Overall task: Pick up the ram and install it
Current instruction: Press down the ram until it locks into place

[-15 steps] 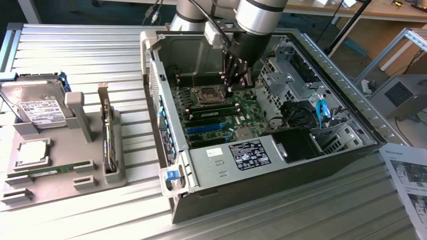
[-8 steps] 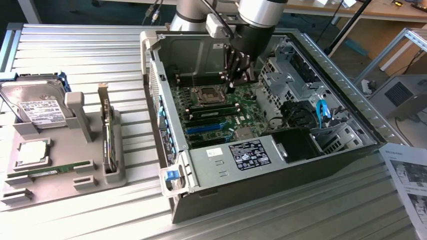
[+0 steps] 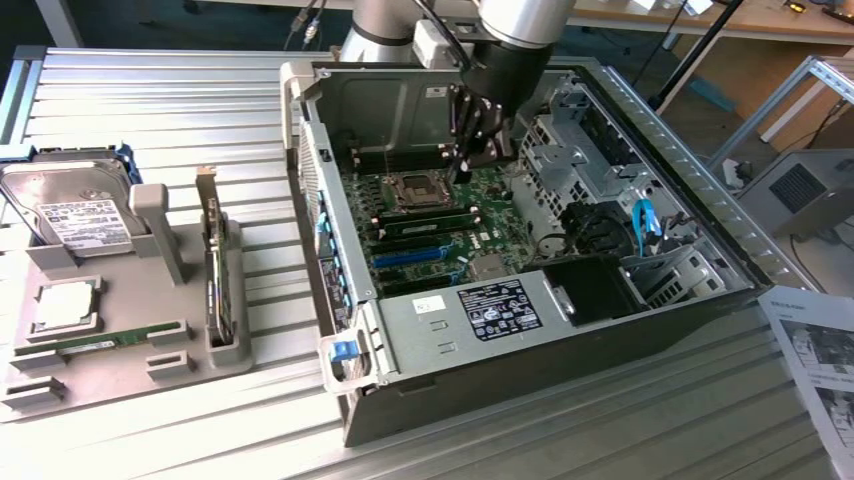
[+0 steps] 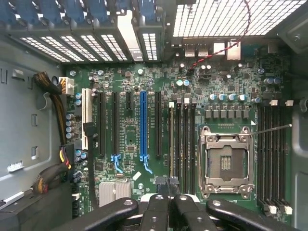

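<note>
Wrist view first: the gripper [image 4: 168,186] hangs low over the motherboard [image 4: 130,86], jaws drawn fully together. Its tips hover above the near end of the ram [image 4: 171,139], which stands on edge in the memory slot beside the empty slots next to the processor socket [image 4: 227,161]. The tips neither pinch the stick nor touch it.

Close around it there is little room. The socket's metal frame is just past the neighbouring slots, and a long blue slot [image 4: 143,127] lies on the ram's other side. A cable bundle [image 4: 50,86] hugs the case wall well apart from it, and a red-and-black wire [image 4: 216,53] loops near the rear grille.

Seen from the exterior view, the arm reaches down through the open side of the computer case [image 3: 441,345], with a drive cage [image 3: 587,150] close on the exterior view's right. Outside, on the slatted table [image 3: 174,100], a grey tray [image 3: 80,385] holds a hard drive [image 3: 74,215], a silver chip [image 3: 64,305] and another green stick [image 3: 100,341].
</note>
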Action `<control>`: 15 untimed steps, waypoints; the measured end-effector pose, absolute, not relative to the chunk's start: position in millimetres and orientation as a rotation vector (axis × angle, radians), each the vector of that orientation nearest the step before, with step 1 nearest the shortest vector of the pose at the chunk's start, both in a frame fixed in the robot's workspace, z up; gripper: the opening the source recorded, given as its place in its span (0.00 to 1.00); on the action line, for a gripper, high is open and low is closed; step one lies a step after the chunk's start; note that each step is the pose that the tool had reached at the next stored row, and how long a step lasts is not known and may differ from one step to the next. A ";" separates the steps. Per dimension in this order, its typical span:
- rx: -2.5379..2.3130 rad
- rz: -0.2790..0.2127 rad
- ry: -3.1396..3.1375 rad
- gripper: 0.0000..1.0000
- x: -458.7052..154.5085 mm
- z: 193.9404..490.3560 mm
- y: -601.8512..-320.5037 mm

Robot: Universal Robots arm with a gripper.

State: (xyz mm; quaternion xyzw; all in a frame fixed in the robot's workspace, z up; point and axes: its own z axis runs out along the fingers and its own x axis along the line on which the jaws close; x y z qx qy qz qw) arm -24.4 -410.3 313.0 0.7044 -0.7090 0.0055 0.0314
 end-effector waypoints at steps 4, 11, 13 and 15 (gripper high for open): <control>2.170 0.017 -2.184 0.11 -24.4 313.2 -410.3; 2.170 0.017 -2.184 0.11 -24.4 320.0 -410.3; 2.170 0.017 -2.184 0.11 -24.4 321.1 -410.3; 2.170 0.017 -2.184 0.11 -24.4 322.3 -410.3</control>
